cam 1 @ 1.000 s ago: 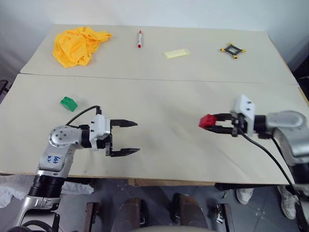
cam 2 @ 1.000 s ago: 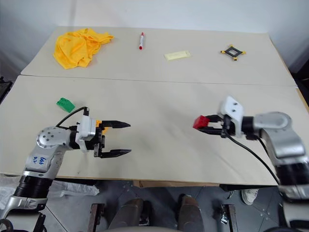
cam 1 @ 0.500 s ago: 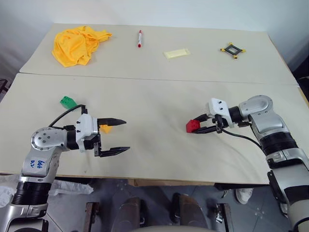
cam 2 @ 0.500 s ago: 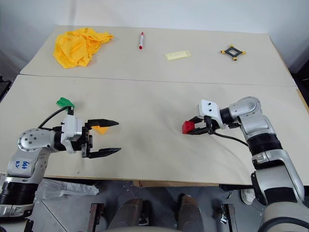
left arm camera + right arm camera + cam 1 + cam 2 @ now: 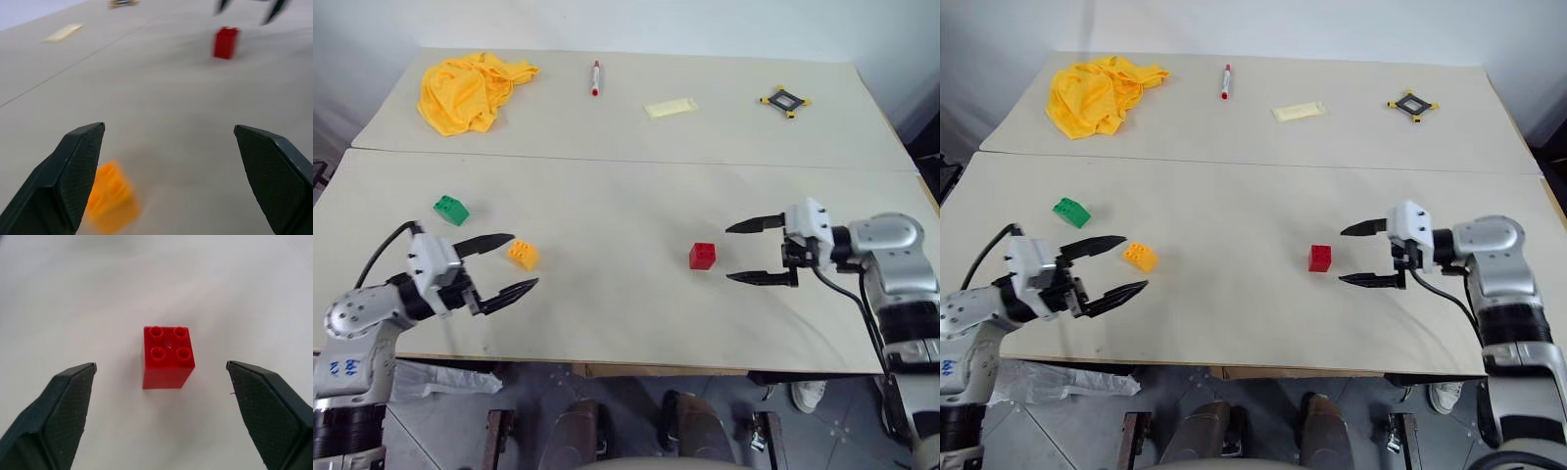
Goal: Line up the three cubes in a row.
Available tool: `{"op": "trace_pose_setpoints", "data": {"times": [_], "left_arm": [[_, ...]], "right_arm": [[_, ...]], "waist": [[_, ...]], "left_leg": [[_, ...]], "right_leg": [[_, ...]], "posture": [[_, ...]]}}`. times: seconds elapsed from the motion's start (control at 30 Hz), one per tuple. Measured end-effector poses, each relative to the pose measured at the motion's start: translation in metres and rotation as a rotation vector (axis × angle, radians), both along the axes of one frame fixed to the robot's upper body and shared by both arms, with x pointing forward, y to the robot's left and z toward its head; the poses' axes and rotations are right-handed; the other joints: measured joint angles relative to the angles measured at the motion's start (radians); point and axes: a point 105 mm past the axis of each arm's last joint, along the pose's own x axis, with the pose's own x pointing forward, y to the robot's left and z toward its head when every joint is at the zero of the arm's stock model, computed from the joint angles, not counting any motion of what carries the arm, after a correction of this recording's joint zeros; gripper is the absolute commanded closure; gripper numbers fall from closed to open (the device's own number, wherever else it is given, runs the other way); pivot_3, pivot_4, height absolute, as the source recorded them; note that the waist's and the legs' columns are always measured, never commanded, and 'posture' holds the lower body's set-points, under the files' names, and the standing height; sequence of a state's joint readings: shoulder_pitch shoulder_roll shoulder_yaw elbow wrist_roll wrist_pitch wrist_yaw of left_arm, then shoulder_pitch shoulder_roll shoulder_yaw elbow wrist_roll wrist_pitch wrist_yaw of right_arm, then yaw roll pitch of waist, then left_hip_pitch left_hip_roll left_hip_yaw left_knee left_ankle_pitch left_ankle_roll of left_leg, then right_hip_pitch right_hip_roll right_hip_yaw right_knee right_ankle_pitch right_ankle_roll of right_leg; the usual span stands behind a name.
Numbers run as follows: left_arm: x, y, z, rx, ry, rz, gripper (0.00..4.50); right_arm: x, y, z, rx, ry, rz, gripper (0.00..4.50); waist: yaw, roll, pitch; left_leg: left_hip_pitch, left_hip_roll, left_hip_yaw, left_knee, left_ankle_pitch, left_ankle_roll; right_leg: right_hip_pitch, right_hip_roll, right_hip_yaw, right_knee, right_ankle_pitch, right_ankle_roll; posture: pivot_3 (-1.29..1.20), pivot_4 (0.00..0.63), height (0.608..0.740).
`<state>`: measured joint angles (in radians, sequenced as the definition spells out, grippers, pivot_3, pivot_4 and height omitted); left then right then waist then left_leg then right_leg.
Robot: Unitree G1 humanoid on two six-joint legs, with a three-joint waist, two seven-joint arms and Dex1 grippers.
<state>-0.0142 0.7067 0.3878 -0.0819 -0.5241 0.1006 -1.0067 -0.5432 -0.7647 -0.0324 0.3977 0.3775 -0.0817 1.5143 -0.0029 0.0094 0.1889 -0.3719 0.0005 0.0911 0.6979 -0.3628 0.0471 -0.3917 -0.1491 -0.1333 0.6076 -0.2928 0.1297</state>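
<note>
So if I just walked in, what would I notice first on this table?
Probably the red cube standing alone on the near board, right in front of the open right gripper. Next, the orange-yellow cube and green cube lie over by the open left gripper. Then the big yellow cloth crumpled in the far left corner.

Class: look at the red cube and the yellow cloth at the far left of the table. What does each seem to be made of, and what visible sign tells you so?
Red cube: probably moulded plastic, smooth with a slight sheen; crisp edges and four round studs on top. Yellow cloth: soft matte fabric, lying crumpled in loose folds.
</note>
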Motion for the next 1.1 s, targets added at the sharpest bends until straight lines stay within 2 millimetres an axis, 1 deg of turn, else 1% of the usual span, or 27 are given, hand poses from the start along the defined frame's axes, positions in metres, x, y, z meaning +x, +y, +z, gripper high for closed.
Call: {"op": "trace_pose_setpoints", "data": {"times": [0.03,0.1,0.17,0.2,0.27,0.3,0.37,0.43,0.47,0.53,0.6,0.63,0.7,0.77,0.83,0.93,0.97,1.03,1.1], "left_arm": [[-0.004,0.015,-0.002,-0.018,0.010,0.064,0.00],[-0.019,0.052,-0.015,-0.023,0.057,0.204,0.00],[-0.034,0.078,-0.027,-0.029,0.105,0.308,0.00],[-0.041,0.090,-0.032,-0.031,0.120,0.360,0.00],[-0.047,0.105,-0.035,-0.027,0.119,0.427,0.00],[-0.052,0.116,-0.037,-0.024,0.117,0.478,0.00],[-0.063,0.132,-0.044,-0.033,0.135,0.556,0.00],[-0.072,0.139,-0.053,-0.043,0.158,0.591,0.00],[-0.074,0.139,-0.056,-0.051,0.164,0.595,0.00],[-0.072,0.138,-0.056,-0.062,0.155,0.603,0.00],[-0.068,0.137,-0.053,-0.082,0.133,0.616,0.00],[-0.063,0.135,-0.048,-0.103,0.106,0.620,0.00],[-0.049,0.126,-0.037,-0.139,0.049,0.638,0.00],[-0.037,0.118,-0.029,-0.160,0.024,0.648,0.00],[-0.019,0.112,-0.023,-0.219,0.009,0.670,0.00],[0.018,0.105,-0.015,-0.261,0.003,0.681,0.00],[0.029,0.107,-0.014,-0.244,0.013,0.691,0.00],[0.044,0.111,-0.014,-0.216,0.029,0.713,0.00],[0.059,0.111,-0.013,-0.214,0.043,0.709,0.00]], "right_arm": [[-0.005,-0.003,0.002,0.055,0.005,-0.019,0.02],[-0.016,-0.006,0.006,0.142,0.025,-0.054,0.02],[-0.024,-0.001,0.010,0.197,0.020,-0.053,0.02],[-0.031,0.007,0.011,0.232,0.005,-0.035,0.02],[-0.044,0.023,0.006,0.260,0.018,0.017,0.02],[-0.051,0.032,0.002,0.282,0.029,0.039,0.02],[-0.056,0.043,-0.003,0.323,0.034,0.051,0.02],[-0.055,0.046,-0.003,0.351,0.020,0.029,0.02],[-0.054,0.046,-0.002,0.357,-0.001,0.017,0.02],[-0.052,0.047,0.000,0.362,-0.030,0.003,0.02],[-0.051,0.047,0.000,0.369,-0.049,-0.007,0.02],[-0.050,0.048,0.000,0.374,-0.055,-0.014,0.02],[-0.047,0.049,0.002,0.410,-0.061,-0.041,0.02],[-0.043,0.051,0.006,0.451,-0.055,-0.064,0.02],[-0.040,0.056,0.015,0.499,-0.069,-0.072,0.02],[-0.039,0.066,0.031,0.530,-0.114,-0.044,0.02],[-0.040,0.068,0.033,0.531,-0.119,-0.035,0.02],[-0.040,0.070,0.032,0.533,-0.115,-0.032,0.02],[-0.039,0.070,0.031,0.533,-0.110,-0.035,0.02]], "waist": [[0.000,0.000,0.000],[-0.005,0.000,0.000],[-0.011,0.000,0.000],[-0.010,0.000,0.000],[-0.004,0.000,0.000],[0.001,-0.001,0.000],[0.002,-0.001,0.000],[0.002,-0.001,0.000],[0.003,-0.001,-0.001],[0.003,-0.003,-0.001],[0.002,-0.003,-0.002],[0.002,-0.003,-0.002],[0.002,-0.003,-0.002],[0.000,-0.003,-0.002],[0.000,-0.003,-0.002],[0.004,-0.004,-0.002],[0.004,-0.005,-0.003],[-0.001,-0.006,-0.003],[-0.002,-0.006,-0.003]], "left_leg": [[0.000,0.000,0.000,0.000,0.000,0.000],[0.001,0.001,0.002,-0.001,0.000,0.000],[0.002,0.002,0.002,-0.001,-0.001,-0.001],[0.002,0.002,0.002,-0.001,-0.001,-0.001],[0.002,0.002,0.002,-0.001,-0.001,-0.002],[0.002,0.002,0.002,-0.001,-0.001,-0.002],[0.002,0.001,0.002,-0.001,-0.003,-0.001],[0.002,0.000,0.002,0.000,-0.003,-0.001],[0.002,0.000,0.002,0.000,-0.004,-0.001],[0.002,0.000,0.001,-0.001,-0.004,-0.001],[0.002,0.000,0.001,-0.001,-0.004,-0.001],[0.002,0.000,0.001,-0.001,-0.004,-0.001],[0.002,0.000,0.001,0.000,-0.004,-0.001],[0.003,0.000,0.001,0.000,-0.004,-0.001],[0.003,0.000,0.002,0.000,-0.004,-0.001],[0.003,0.000,0.001,0.001,-0.003,-0.001],[0.003,0.000,0.002,0.001,-0.003,-0.001],[0.003,-0.001,0.003,0.000,-0.004,-0.001],[0.002,-0.002,0.003,0.000,-0.004,0.000]], "right_leg": [[0.000,0.000,0.000,0.000,0.000,0.000],[0.000,0.000,0.000,-0.001,0.000,0.000],[0.000,0.001,0.000,0.000,0.000,-0.001],[0.000,0.001,0.000,0.000,-0.001,-0.001],[0.000,0.000,0.000,0.000,-0.001,-0.001],[0.000,0.000,0.001,0.000,-0.001,-0.001],[0.000,-0.002,0.001,0.000,-0.001,-0.001],[0.000,-0.003,0.001,0.001,0.000,-0.001],[0.000,-0.003,0.001,0.001,0.000,-0.001],[0.000,-0.003,0.001,0.001,0.000,-0.001],[0.000,-0.003,0.001,0.001,0.000,-0.001],[0.000,-0.003,0.001,0.001,0.000,-0.001],[0.000,-0.003,0.002,0.001,0.000,-0.001],[0.000,-0.002,0.002,0.002,0.000,-0.001],[-0.001,-0.002,0.002,0.003,0.000,-0.001],[-0.001,0.000,0.001,0.004,-0.001,-0.001],[-0.001,0.000,0.001,0.005,-0.001,-0.001],[-0.002,0.000,0.001,0.005,0.000,-0.001],[-0.002,0.000,0.000,0.004,-0.001,-0.001]], "posture": [[0.00,0.150,0.740],[0.00,0.150,0.740],[0.00,0.150,0.740],[0.00,0.150,0.740],[0.00,0.150,0.740],[0.00,0.150,0.740],[0.00,0.150,0.740],[0.00,0.150,0.740],[0.00,0.150,0.740],[0.00,0.150,0.740],[0.00,0.150,0.740],[0.00,0.150,0.740],[0.00,0.150,0.740],[0.00,0.150,0.740],[0.00,0.150,0.740],[0.00,0.150,0.740],[0.00,0.150,0.740],[0.00,0.150,0.740],[0.00,0.150,0.740]]}}
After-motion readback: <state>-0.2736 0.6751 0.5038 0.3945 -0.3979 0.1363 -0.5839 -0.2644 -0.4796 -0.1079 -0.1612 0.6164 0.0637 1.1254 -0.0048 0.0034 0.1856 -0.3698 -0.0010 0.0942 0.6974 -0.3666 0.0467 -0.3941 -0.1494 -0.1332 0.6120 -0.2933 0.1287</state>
